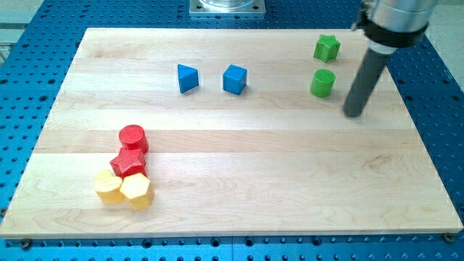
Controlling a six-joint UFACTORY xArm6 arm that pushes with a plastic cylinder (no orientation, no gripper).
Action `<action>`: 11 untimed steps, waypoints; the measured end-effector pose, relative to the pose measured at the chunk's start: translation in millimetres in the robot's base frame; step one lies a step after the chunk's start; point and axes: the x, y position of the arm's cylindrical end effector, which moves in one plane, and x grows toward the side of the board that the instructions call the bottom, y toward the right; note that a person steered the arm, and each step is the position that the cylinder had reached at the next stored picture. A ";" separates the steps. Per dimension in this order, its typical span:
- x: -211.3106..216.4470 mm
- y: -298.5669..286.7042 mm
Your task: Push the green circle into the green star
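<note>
The green circle stands on the wooden board near the view's upper right. The green star lies just above it, a small gap apart. My tip rests on the board to the right of and slightly below the green circle, not touching it. The dark rod rises from the tip toward the view's top right.
A blue block and a blue cube sit at the upper middle. A red circle, a red star and two yellow blocks cluster at the lower left. The board's right edge is near my tip.
</note>
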 end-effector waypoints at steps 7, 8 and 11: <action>9.8 36.6; -47.4 36.8; -53.8 36.6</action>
